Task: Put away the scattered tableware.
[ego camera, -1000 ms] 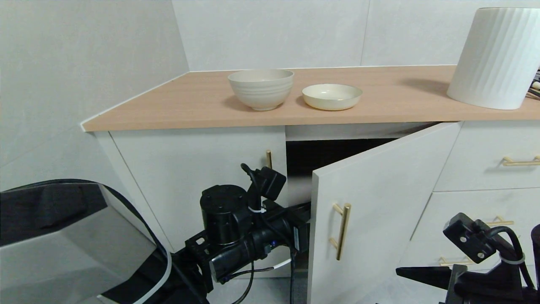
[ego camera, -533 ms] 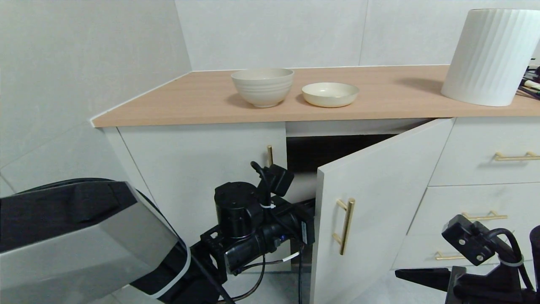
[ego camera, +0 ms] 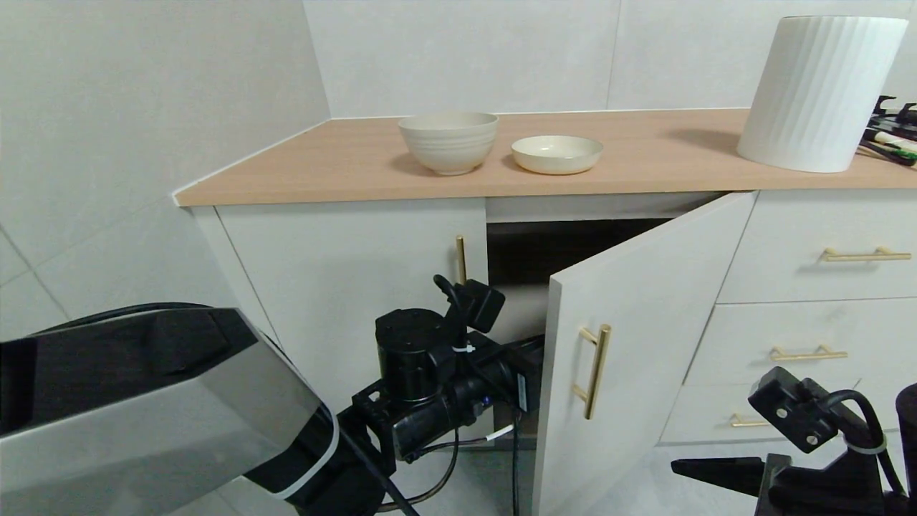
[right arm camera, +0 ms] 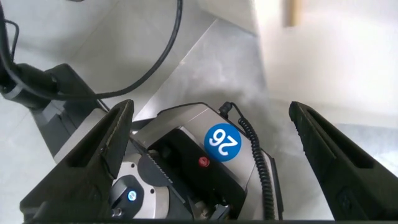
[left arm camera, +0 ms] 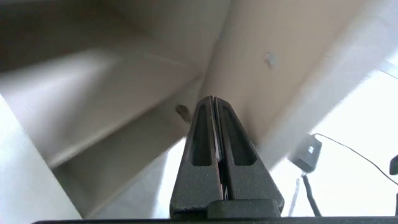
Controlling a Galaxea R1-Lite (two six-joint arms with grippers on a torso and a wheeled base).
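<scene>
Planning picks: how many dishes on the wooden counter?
2. Deep ribbed cream bowl above the closed cabinet door; shallow cream dish beside it, to the robot's right, not touching. The tall white ribbed cylinder may hide more.

No legible text or numbers on bowl [ego camera: 449, 141], dish [ego camera: 557, 153], worktop [ego camera: 666, 147] or cabinet [ego camera: 344, 287]

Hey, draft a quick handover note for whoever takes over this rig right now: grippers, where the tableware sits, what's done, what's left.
Left gripper: jaws shut, empty, low at the cabinet opening.
Right gripper: jaws open, empty, held low on the right.
Bowl and shallow dish sit side by side, apart, on the countertop.
Done: cabinet door is open.
Left: put away both pieces.
</scene>
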